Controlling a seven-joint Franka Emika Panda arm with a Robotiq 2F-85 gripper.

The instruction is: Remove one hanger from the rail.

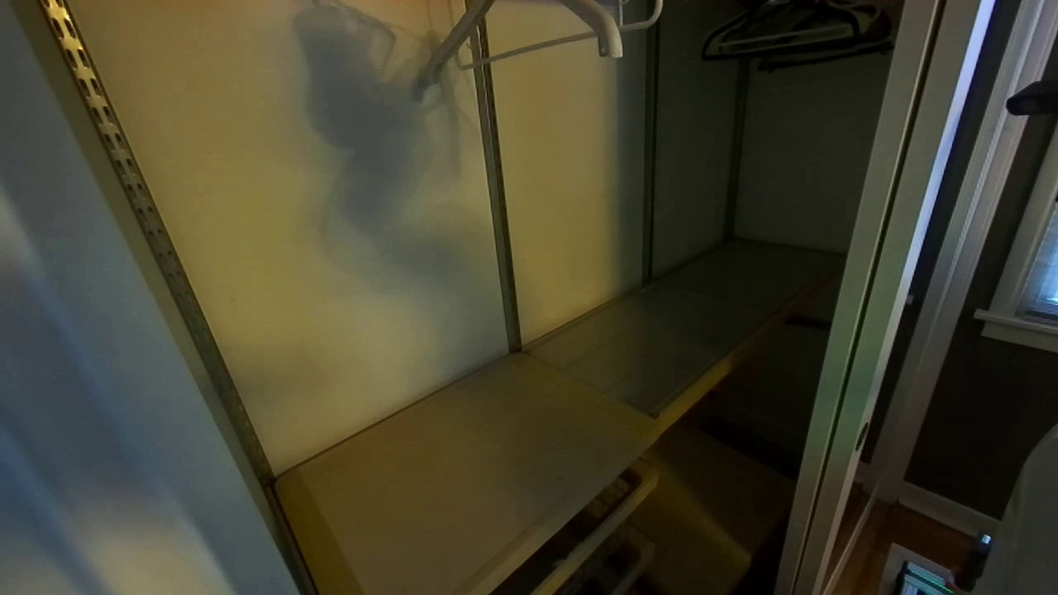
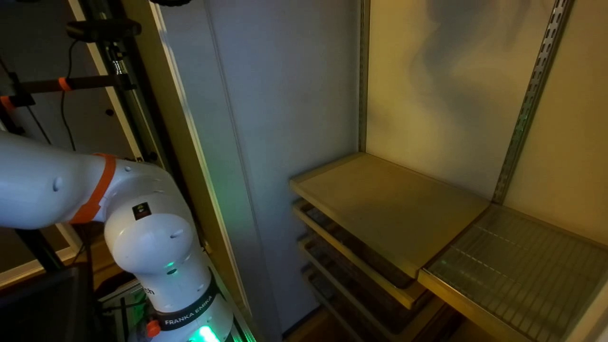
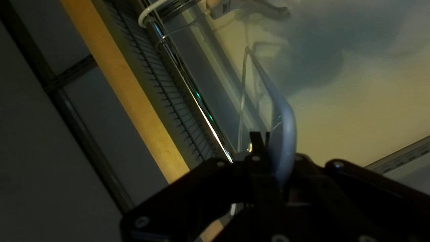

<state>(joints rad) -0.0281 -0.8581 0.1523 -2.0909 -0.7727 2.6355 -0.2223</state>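
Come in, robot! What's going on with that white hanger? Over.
Fingers right at white hanger, grip unclear. Its hook hidden; can't tell if off the rail. Another hanger farther along, apart from fingers.

Left to right in the wrist view lie wire rack [image 3: 169,101], rail [image 3: 198,103] and hanger [image 3: 287,131].

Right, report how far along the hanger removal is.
Done: the wrist view shows the end effector at the white hanger. In hand: apparently gripping it, though the contact is hidden. Left: I can't confirm it's clear of the rail; lifting it off probably remains.
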